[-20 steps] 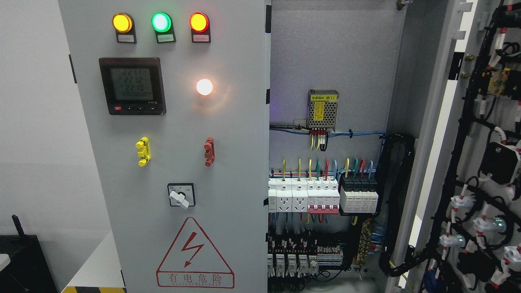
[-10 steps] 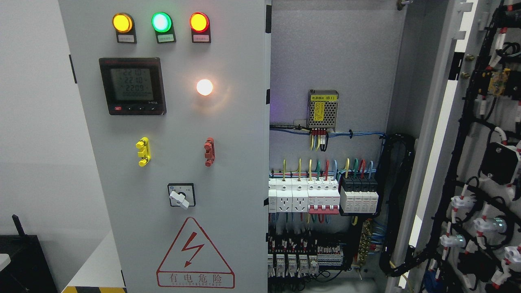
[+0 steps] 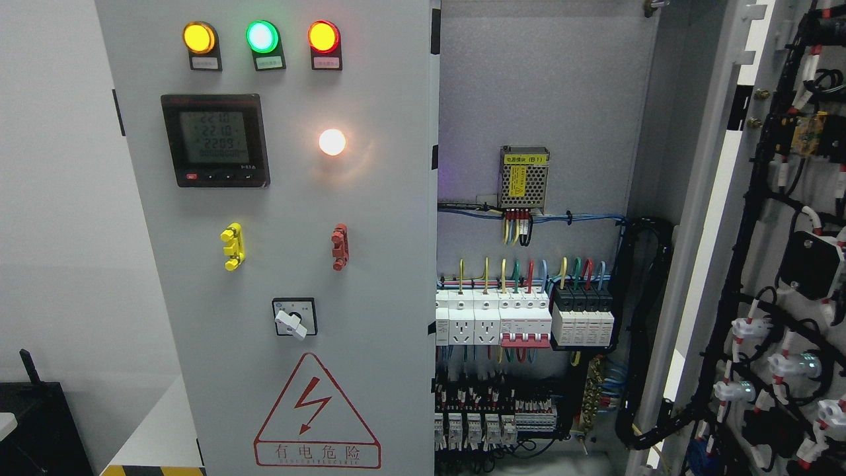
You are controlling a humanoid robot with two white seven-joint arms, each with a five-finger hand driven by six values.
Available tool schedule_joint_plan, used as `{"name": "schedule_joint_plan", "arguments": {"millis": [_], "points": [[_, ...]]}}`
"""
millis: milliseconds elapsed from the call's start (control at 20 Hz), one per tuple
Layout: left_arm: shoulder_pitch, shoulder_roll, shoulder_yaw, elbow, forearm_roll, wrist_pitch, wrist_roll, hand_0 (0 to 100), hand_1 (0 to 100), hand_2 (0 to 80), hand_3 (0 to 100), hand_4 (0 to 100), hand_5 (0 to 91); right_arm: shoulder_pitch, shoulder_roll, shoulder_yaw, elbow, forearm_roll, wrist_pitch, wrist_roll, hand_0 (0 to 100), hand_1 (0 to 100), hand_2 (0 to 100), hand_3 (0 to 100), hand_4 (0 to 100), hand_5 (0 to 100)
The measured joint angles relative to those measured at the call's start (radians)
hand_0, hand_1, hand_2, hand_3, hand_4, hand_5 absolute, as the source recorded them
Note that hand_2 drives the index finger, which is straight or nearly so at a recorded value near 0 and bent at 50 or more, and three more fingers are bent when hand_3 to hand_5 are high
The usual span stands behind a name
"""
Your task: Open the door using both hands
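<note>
A grey electrical cabinet fills the head view. Its left door [image 3: 370,198] stands shut and carries four lit lamps [image 3: 262,36], a meter display [image 3: 215,139], a yellow handle [image 3: 232,246], a red handle [image 3: 340,246], a rotary switch [image 3: 294,318] and a red warning triangle [image 3: 316,413]. The right door [image 3: 780,264] is swung wide open, its wired back side facing me. Between them the cabinet's inside [image 3: 535,99] shows, with breakers [image 3: 522,317] and a small power supply [image 3: 525,176]. Neither of my hands is in the picture.
A white wall lies left of the cabinet. A black box [image 3: 39,430] sits at the lower left, beside a white surface with a yellow-black striped edge [image 3: 152,469]. A thick black cable bundle [image 3: 651,317] hangs by the right door's hinge side.
The meter's digits have changed slightly. The right door's back side has shifted a touch. No hand has come into view.
</note>
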Motion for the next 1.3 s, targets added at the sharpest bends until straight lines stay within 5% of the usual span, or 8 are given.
{"name": "schedule_joint_plan", "arguments": {"millis": [301, 701, 1002, 1302], "points": [[-0.048, -0.021, 0.076, 0.065, -0.021, -0.008, -0.002, 0, 0, 0.0, 0, 0, 0.0, 0.207, -0.048, -0.024, -0.312, -0.003, -0.051, -0.003, 39, 0, 0, 0, 0, 0], [-0.104, -0.035, 0.147, 0.12, -0.033, -0.015, 0.0, 0, 0, 0.0, 0, 0, 0.0, 0.456, -0.141, -0.039, -0.74, -0.005, -0.253, -0.001, 39, 0, 0, 0, 0, 0], [-0.116, -0.041, 0.171, 0.141, -0.065, -0.02, 0.013, 0, 0, 0.0, 0, 0, 0.0, 0.53, -0.223, -0.039, -0.992, -0.006, -0.405, 0.0, 39, 0, 0, 0, 0, 0], [-0.12, -0.043, 0.185, 0.154, -0.071, -0.019, 0.011, 0, 0, 0.0, 0, 0, 0.0, 0.505, -0.29, -0.004, -1.16, -0.007, -0.474, 0.001, 39, 0, 0, 0, 0, 0]]}}
